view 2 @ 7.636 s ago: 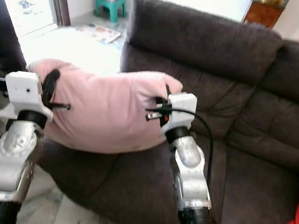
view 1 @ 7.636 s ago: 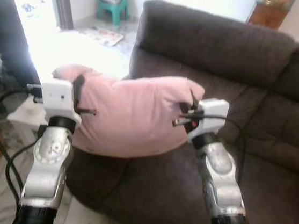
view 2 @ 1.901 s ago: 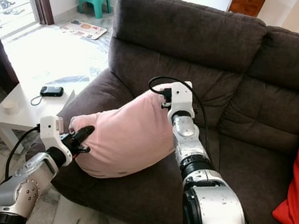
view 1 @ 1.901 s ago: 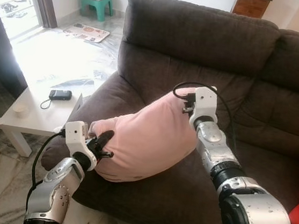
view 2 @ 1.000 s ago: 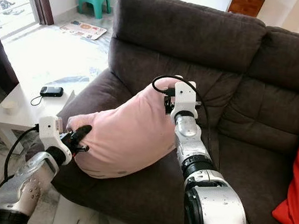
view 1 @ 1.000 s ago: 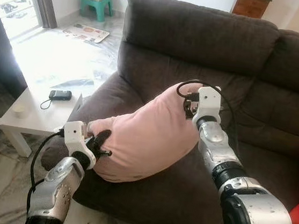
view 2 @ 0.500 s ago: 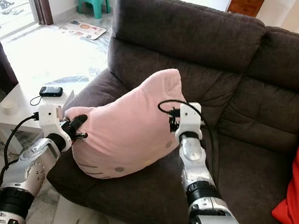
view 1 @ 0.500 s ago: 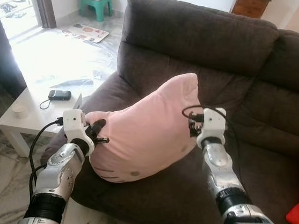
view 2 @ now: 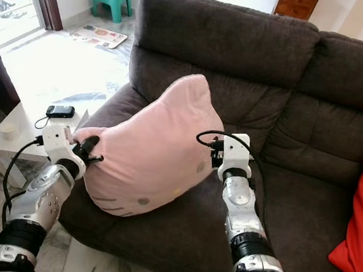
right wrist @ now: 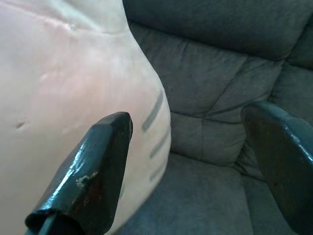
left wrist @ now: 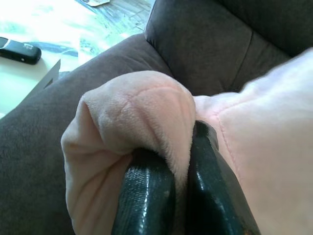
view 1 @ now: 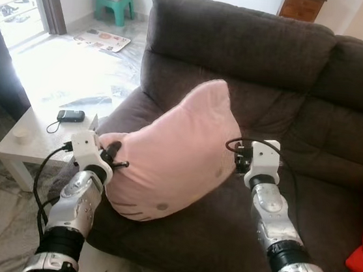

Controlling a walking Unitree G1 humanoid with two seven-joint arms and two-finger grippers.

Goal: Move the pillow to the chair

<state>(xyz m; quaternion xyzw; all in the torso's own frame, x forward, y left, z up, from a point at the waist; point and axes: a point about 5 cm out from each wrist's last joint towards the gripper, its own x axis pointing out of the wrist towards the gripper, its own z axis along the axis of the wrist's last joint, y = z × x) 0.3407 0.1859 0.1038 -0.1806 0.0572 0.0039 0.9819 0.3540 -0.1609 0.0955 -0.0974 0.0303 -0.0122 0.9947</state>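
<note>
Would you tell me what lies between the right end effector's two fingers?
Brown sofa upholstery and the pillow's edge show in the gap in the right wrist view; the pink pillow sits beside one finger of the open right end effector.

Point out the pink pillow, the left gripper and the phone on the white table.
pink pillow (view 1: 173, 151): left eye view, middle of its face.
left gripper (left wrist: 168, 188): left wrist view, between the fingertips pinching the pillow's corner.
phone (view 1: 70, 115): left eye view, its dark top.

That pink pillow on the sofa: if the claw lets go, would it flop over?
Probably. The pillow looks soft: its corner bunches between the left claw fingers. It leans on the sofa, so it may sag. The right claw is open.
</note>
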